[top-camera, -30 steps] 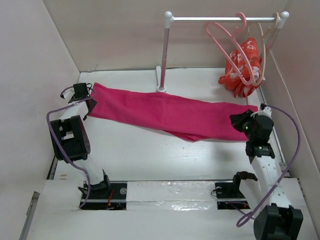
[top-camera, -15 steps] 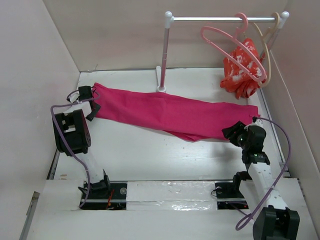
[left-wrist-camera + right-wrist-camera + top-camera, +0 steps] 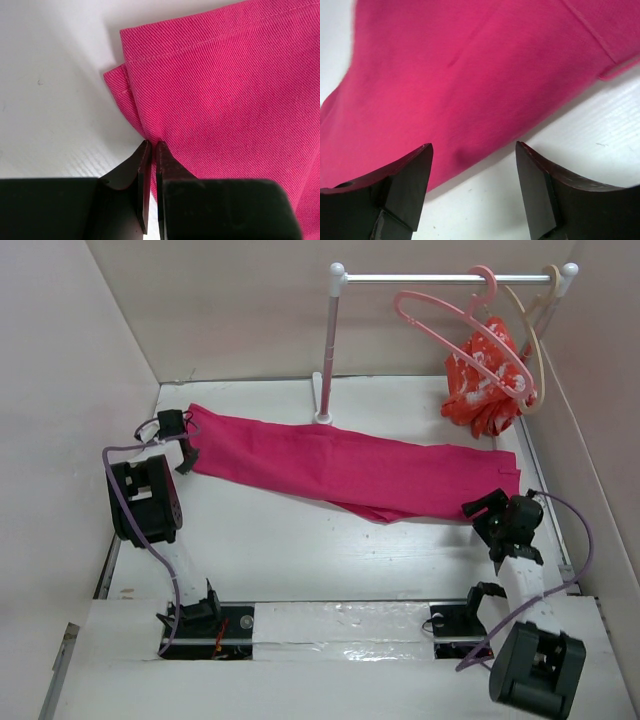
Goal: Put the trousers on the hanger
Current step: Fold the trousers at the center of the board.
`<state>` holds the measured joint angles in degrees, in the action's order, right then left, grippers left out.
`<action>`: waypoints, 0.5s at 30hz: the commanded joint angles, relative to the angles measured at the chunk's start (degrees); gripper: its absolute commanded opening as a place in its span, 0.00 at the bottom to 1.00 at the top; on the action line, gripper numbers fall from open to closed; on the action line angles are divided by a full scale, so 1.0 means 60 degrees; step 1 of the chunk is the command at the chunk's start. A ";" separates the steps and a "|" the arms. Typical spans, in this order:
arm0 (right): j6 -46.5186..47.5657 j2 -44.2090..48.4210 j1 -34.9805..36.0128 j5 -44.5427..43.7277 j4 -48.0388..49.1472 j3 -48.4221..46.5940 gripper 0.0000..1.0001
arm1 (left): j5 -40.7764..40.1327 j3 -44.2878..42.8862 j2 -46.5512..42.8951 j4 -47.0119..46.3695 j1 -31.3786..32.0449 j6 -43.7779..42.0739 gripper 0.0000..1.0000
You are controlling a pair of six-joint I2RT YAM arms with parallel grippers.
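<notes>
Magenta trousers [image 3: 350, 465] lie flat on the white worktop [image 3: 300, 550], running from far left to mid right, one leg edge peeking out at the near side; laid much as 1 s ago, not lifted. Left gripper [image 3: 185, 452] sits at the trousers' left end. In the wrist view its fingers [image 3: 165, 165] are pressed together w/ only a sliver of gap, tips on the folded hem corner [image 3: 135, 107]; 1 s ago it was further left and a bit farther back, off the cloth edge. Right gripper [image 3: 482, 508] is at the near right end of the trousers; in the wrist view it [image 3: 473, 146] is spread wide, nothing between the fingers, hovering over the cloth's near edge w/ bare worktop below. Vs 1 s ago it has pulled nearer, and the arm's elbow has shifted slightly left. Light-pink hanger [image 3: 462, 328] hangs by its hook on the rail [image 3: 420, 278] at far right, apart from the trousers, overlapping the red-orange garment [image 3: 485, 380] on the beige hanger [image 3: 541, 350]. It has swung: now its left tip is lower and further left than 1 s ago.
</notes>
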<state>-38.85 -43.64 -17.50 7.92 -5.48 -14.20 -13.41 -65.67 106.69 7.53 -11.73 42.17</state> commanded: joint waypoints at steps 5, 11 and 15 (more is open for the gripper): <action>-0.0029 -0.2317 -0.1316 0.1228 0.1202 -0.0504 0.60 | 0.0052 -0.0290 0.0323 0.0312 -0.0023 -0.0393 0.00; 0.0058 -0.3873 -0.1843 0.2425 0.2333 -0.0739 0.00 | -0.0795 -0.0042 -0.0291 0.0531 -0.0023 -0.0452 0.00; 0.0220 -0.2985 -0.1845 0.2431 0.1912 -0.0419 0.00 | -0.2245 0.0221 -0.1169 0.1044 -0.0023 -0.0466 0.00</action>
<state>-39.18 -65.06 -28.16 20.47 4.27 -16.80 -17.58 -65.63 105.69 9.43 -11.35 40.66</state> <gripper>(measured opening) 0.018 0.025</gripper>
